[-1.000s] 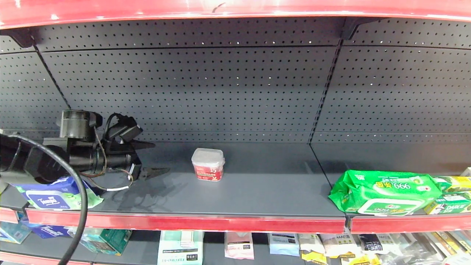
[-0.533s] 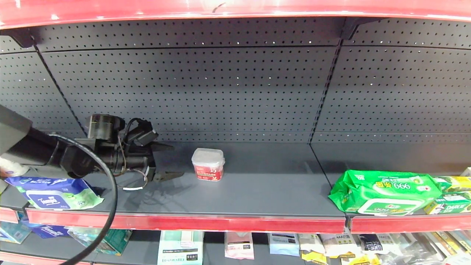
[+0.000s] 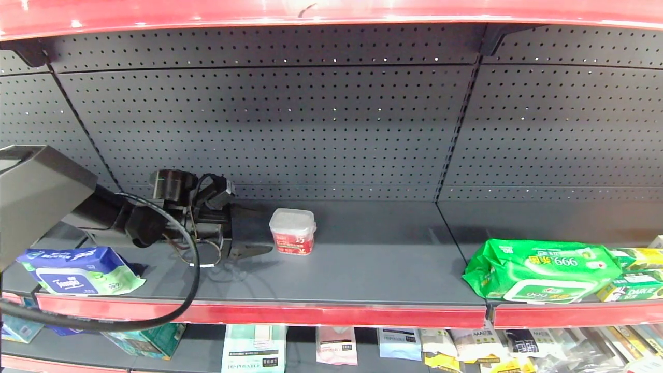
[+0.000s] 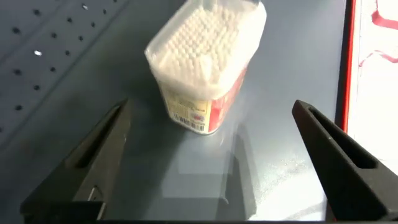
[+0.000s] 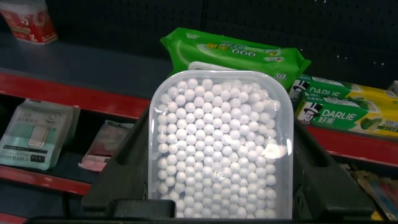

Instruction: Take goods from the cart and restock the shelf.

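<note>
Change: over the last second the left tool [image 3: 256, 229] has travelled along the shelf [image 3: 362, 269] from beside the blue wipes pack [image 3: 77, 269] toward the swab box [image 3: 292, 230], which has not shifted. The nearer fingertip now lies just short of the box.
Meaning for the task: the arm looks to be lining up on a box that already stands on the shelf, probably to grip or straighten it. One item is in place and another waits.
Right tool [image 5: 222, 124]: nearest the robot, out in front of the shelf edge. Its jaws are clamped on the two long sides of a second swab box [image 5: 221, 143], lid facing the wrist camera and the white swab heads visible through it.
Left tool: spread wide and holding nothing. In the wrist view the two fingers stand well apart with the swab box ahead, between their lines; neither touches it.
Swab box: upright on the middle of the shelf, clear lid up, red label toward the front.
Off to the right: a green wipes pack [image 3: 544, 269] lies flat on the next shelf bay.
Farthest: the grey pegboard [image 3: 311, 129] backs the shelf.
</note>
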### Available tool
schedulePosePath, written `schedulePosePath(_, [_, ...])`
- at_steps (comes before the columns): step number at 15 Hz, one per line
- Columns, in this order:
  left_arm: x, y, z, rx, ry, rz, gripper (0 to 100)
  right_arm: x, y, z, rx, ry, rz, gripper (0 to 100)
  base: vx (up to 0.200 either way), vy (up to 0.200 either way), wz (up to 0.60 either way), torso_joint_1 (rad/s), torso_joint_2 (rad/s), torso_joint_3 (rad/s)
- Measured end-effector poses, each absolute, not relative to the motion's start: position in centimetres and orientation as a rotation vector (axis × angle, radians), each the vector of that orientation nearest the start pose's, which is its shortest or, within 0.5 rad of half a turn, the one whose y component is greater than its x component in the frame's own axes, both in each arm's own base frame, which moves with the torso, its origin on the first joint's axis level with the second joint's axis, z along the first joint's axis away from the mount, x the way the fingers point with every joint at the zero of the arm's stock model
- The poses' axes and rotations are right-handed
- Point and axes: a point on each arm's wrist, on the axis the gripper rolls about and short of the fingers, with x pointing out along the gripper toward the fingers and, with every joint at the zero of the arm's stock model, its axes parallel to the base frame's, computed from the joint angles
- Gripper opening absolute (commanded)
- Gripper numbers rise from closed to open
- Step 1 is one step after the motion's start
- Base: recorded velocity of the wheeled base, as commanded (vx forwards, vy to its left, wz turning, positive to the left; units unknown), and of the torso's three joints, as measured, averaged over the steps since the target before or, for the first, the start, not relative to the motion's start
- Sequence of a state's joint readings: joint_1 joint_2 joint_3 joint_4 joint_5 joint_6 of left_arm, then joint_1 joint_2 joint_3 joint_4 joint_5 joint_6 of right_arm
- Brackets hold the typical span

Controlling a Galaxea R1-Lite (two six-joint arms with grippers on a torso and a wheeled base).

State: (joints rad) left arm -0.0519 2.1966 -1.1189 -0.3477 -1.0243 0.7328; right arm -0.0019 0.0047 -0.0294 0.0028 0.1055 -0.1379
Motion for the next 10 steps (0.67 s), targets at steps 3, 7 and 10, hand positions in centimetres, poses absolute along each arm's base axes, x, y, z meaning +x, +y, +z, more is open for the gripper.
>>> schedulePosePath(3, [39.5,-4.1,5.7,0.279,0.258,-1.205,100,-2.5,0.2,8.3,-0.139,-0.027,0.102,0,0.000,0.000,0.00,0.000,0.00,0.000])
schedulePosePath(7, [40.3,-4.2,4.8,0.282,0.220,-1.214,100,-2.5,0.2,8.3,-0.138,-0.025,0.100,0,0.000,0.000,0.00,0.000,0.00,0.000])
schedulePosePath(10, [40.7,-4.3,4.4,0.270,0.206,-1.233,100,-2.4,0.2,8.3,-0.138,-0.024,0.101,0,0.000,0.000,0.00,0.000,0.00,0.000])
